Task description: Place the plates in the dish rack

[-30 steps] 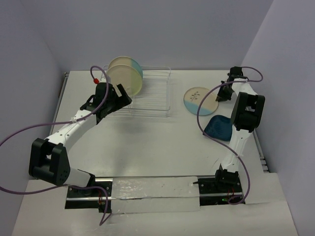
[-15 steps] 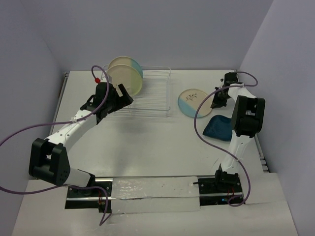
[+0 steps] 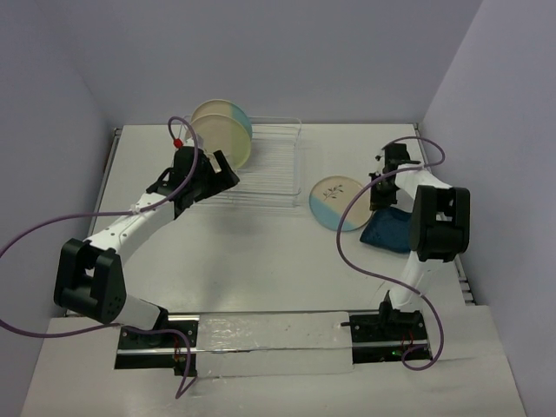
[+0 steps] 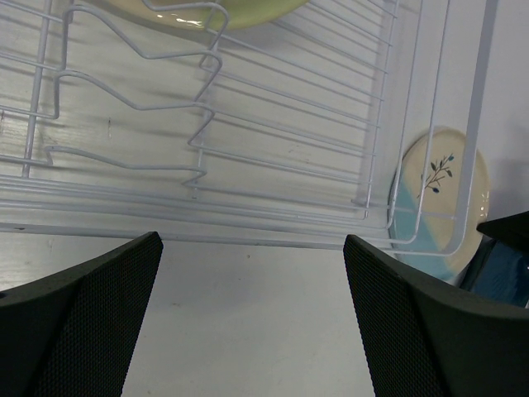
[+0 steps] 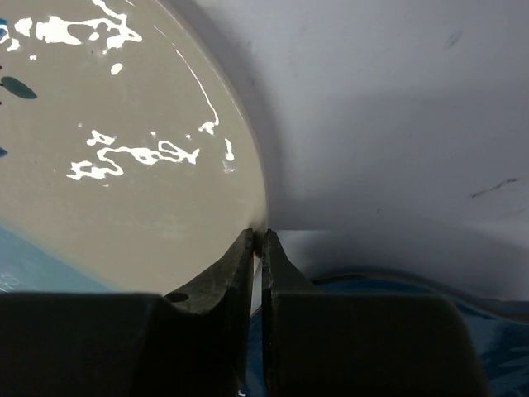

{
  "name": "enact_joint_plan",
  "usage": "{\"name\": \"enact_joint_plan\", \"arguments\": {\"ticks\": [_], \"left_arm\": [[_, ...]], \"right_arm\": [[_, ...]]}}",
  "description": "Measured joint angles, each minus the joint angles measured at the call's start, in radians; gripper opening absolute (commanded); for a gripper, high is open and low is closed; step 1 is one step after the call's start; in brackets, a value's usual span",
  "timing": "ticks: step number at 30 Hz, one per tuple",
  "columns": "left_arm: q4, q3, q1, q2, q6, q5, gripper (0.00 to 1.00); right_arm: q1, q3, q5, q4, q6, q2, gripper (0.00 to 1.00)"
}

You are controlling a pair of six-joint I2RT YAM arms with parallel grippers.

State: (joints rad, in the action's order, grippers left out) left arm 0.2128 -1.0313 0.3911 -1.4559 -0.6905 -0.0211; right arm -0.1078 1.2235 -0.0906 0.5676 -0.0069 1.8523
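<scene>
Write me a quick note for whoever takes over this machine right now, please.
Left tool: open, empty, by the dish rack.
Right tool: shut on the rim of the cream-and-blue sprig plate, right of the rack.
Done: two plates stand in the rack's left end.
To do: rack the sprig plate, then the dark blue plate lying on the table.

Robotics lab bench, white table (image 3: pixel 261 252) boxed by plain walls (image 3: pixel 287 52) (pale lilac), two cabled arms (image 3: pixel 130 221)
</scene>
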Motion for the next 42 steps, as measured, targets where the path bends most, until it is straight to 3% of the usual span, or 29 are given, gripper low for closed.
{"name": "enact_joint_plan", "arguments": {"ticks": [21,30,34,42], "left_arm": [[-0.026,0.041,0.085,-0.005,-0.012,-0.006,0.99],[-0.069,0.141,0.202,-0.018,-0.043,-0.001,0.85],[-0.099,0.164,0.253,-0.072,-0.055,0.009,0.74],[-0.121,0.190,0.319,-0.141,-0.068,0.034,0.65]], "right_arm": [[0.222,-0.200,0.109,0.007,-0.053,-0.175,0.00],[0.354,-0.267,0.134,-0.001,-0.015,-0.243,0.00],[0.385,-0.281,0.127,-0.001,0.027,-0.273,0.00],[0.415,-0.306,0.090,-0.013,0.129,-0.337,0.00]]}}
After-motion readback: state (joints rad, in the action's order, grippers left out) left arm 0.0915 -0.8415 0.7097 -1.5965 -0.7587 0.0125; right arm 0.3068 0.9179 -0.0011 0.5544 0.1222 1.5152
